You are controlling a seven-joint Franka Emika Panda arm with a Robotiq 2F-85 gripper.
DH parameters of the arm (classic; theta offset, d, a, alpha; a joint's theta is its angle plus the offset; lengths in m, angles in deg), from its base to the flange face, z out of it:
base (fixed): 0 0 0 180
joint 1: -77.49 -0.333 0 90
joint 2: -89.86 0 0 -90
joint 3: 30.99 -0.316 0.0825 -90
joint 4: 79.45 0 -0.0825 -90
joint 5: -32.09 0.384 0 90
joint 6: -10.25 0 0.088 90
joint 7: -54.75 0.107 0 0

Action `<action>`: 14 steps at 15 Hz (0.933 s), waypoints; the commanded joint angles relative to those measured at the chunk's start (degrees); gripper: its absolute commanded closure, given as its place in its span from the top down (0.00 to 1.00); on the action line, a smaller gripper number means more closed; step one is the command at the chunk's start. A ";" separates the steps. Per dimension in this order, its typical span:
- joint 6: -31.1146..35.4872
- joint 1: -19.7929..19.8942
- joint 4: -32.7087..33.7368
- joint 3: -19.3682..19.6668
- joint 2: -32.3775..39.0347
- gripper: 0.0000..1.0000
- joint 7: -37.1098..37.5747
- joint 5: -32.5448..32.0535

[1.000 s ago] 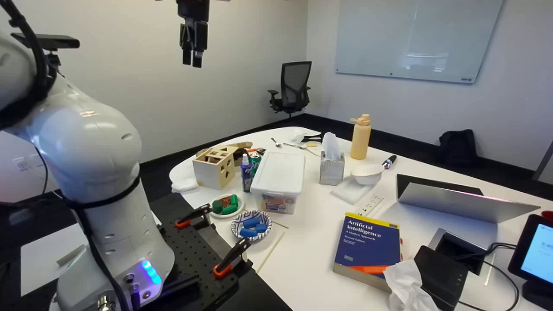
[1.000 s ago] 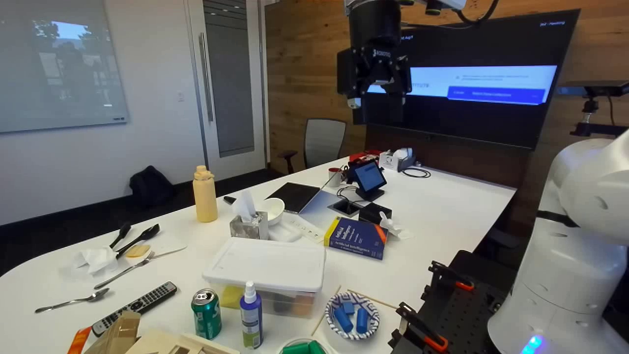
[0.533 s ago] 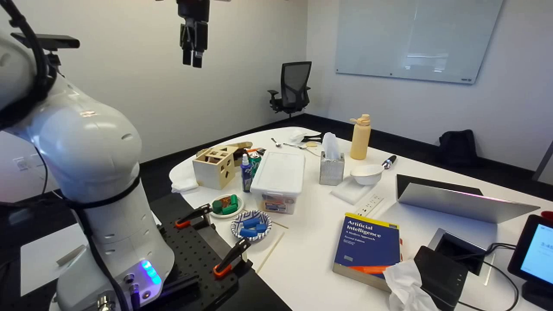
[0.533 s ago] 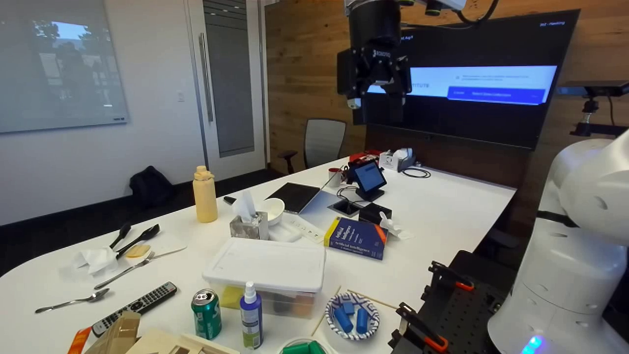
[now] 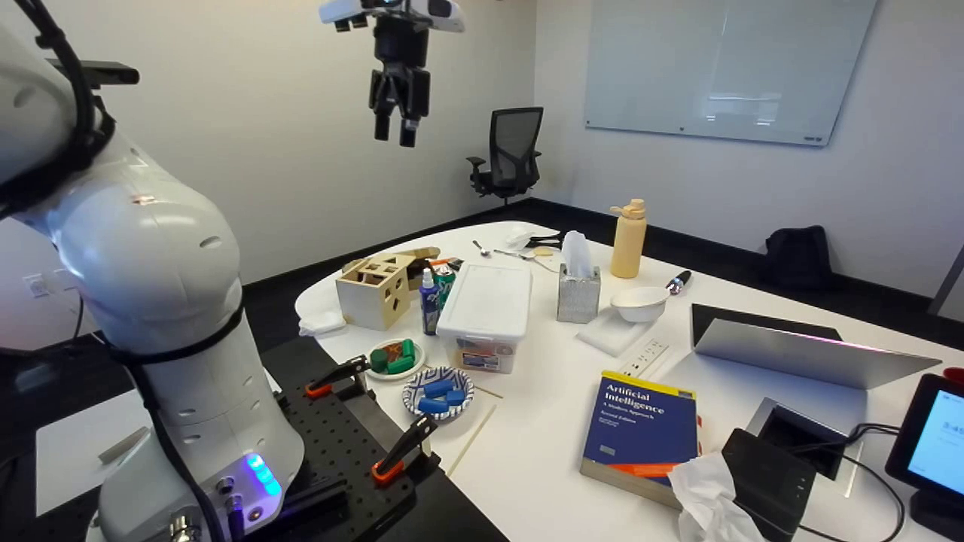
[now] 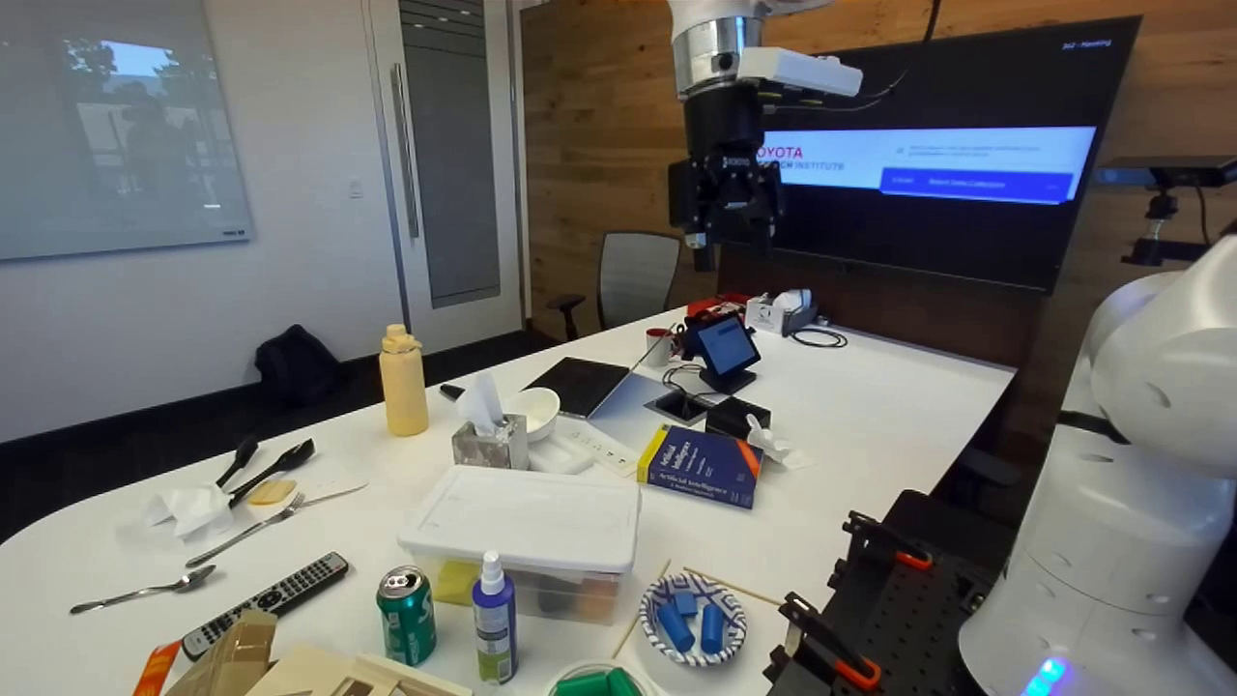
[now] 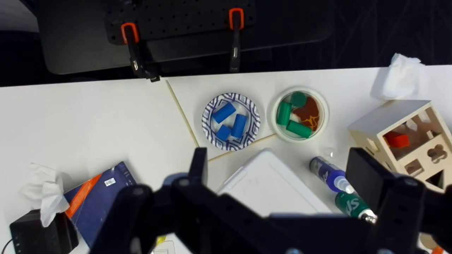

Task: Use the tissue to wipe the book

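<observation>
Book [image 5: 642,423] lies flat, orange end by the tissue [image 5: 706,493], long axis toward the power strip [image 5: 646,357]; gripper [image 5: 395,135] gapes wide, empty.

A pale wall [image 5: 715,181] carries a whiteboard [image 5: 723,71] (its surface reflects light), a wood-panelled wall [image 6: 589,135] backs a screen [image 6: 937,164], and dark flooring [image 6: 116,449] extends beyond the white table [image 6: 879,406].

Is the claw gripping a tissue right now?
No, in the wrist view the claw stands open, its jaws wide apart and nothing held between them.
</observation>
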 commanded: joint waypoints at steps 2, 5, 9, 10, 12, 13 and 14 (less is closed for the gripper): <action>9.91 3.59 1.77 6.81 12.01 1.00 -9.19 -3.48; 16.83 5.94 4.60 11.36 21.80 1.00 -14.93 -4.51; 22.12 9.73 11.92 15.76 36.07 1.00 -19.71 -5.64; 22.41 10.85 14.37 16.63 39.50 1.00 -20.23 -5.97; 22.09 13.04 18.89 18.02 45.23 1.00 -20.99 -6.83; 22.16 14.18 20.94 18.63 47.91 1.00 -20.93 -7.37; 21.89 15.19 23.02 19.01 50.37 1.00 -21.13 -7.61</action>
